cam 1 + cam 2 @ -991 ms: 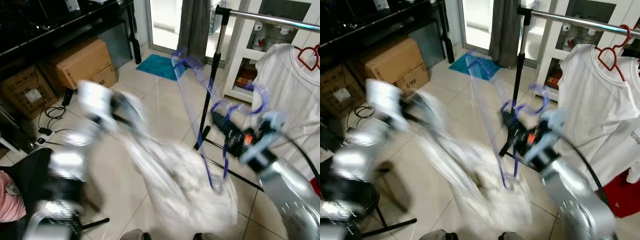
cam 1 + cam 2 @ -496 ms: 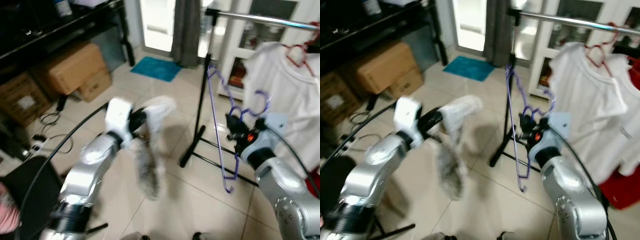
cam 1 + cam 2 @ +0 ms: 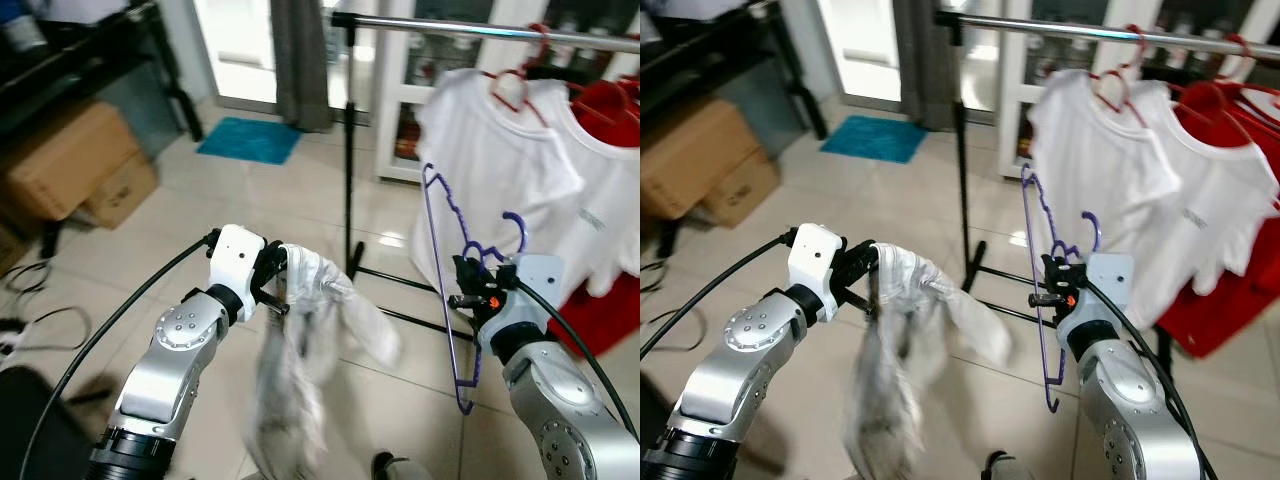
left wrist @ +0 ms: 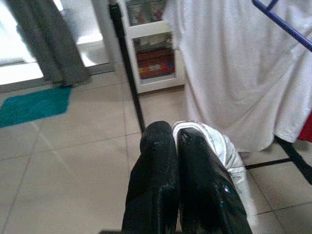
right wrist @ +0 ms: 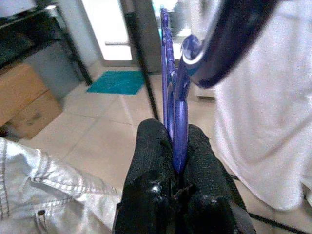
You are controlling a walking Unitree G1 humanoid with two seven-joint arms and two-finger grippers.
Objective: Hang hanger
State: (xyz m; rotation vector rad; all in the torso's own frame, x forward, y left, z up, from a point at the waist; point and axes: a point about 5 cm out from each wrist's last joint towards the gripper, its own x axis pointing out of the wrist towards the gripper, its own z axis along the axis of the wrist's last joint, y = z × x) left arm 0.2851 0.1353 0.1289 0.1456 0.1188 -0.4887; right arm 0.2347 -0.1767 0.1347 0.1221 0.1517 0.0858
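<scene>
Two hands engaged: right hand [image 5: 174, 146] clamped on purple hanger [image 3: 447, 262] near white shirts [image 3: 490, 170] on rail [image 3: 480, 30], left hand [image 4: 173, 146] clamped on pale garment [image 3: 310, 320] at left.

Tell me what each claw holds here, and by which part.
The right claw pinches the purple hanger near its hook. The left claw grips the white garment by an edge; the rest dangles.
</scene>
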